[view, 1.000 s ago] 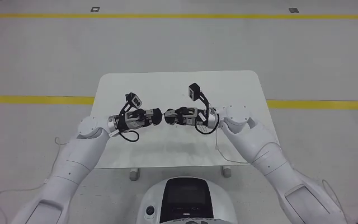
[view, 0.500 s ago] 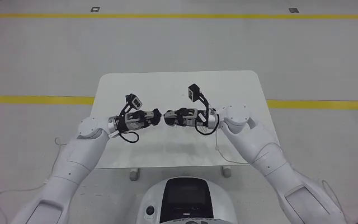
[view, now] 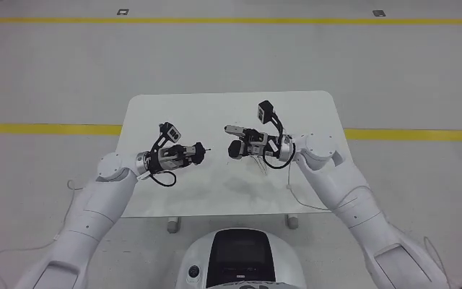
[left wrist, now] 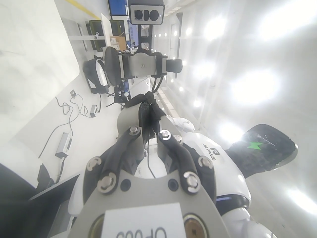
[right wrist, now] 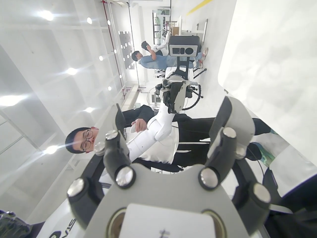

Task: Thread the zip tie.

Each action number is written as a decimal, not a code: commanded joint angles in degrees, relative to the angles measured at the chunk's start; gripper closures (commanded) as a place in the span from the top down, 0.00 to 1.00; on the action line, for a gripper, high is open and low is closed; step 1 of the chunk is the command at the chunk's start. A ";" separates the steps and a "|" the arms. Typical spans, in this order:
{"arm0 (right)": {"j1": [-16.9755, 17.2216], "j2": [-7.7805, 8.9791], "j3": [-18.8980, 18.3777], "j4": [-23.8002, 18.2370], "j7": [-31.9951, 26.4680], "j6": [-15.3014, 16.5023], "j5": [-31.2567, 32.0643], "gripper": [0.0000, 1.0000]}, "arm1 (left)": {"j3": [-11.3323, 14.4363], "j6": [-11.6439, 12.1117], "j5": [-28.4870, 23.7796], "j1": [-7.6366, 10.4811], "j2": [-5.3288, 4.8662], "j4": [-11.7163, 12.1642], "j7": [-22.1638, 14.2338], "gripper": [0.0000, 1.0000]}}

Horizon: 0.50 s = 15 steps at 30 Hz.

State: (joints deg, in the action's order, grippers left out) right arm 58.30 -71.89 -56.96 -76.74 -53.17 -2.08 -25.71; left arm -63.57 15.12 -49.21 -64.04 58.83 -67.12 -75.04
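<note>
1. Left claw [left wrist: 148,111] is shut tight on the tie [view: 207,150], its fingers meeting with no gap.
2. From above, the tie is a short dark stub that pokes out of the left claw toward the other arm. It hangs in the air over the table [view: 180,108], not touching it.
3. In the left wrist view something dark is bunched at the fingertips. I cannot tell the tie's head from its tail there, nor whether any of it is through the slot.
4. Right claw [right wrist: 173,110] is spread wide and holds nothing. It faces the left claw across a clear gap, near but apart.
5. My guess at the step: the right claw has to take the free stub so that the threading can go on.
6. Risks from here:
   - So little of the tie sticks out that a slightly off-line close would miss it.
   - A finger that pushes the stub rather than pinching it could bend it aside or lever it out of the left claw's grip.
   - The tie is held at one spot only, so it would drop to the table if that grip slips.
   - The claws meet head-on, and coming in too far would knock their fingers together.
</note>
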 commanded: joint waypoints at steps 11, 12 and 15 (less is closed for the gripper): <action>0.51 0.59 -0.79 -1.75 3.19 0.21 6.26 1.00 | -1.99 4.36 0.65 -1.83 -0.20 0.66 0.76 0.00; 0.63 0.79 -1.17 -2.21 3.75 -0.16 7.76 1.00 | -2.77 4.36 0.33 -2.19 -0.21 0.77 0.33 0.00; 0.55 1.53 -2.14 -3.78 5.13 -2.14 14.32 1.00 | -5.68 4.36 -0.35 -3.47 -0.11 1.26 -1.21 0.00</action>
State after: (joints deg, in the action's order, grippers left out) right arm 58.93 -70.60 -58.79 -80.04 -48.50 -3.44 -14.05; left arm -68.16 19.49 -49.40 -67.02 58.65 -66.05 -75.65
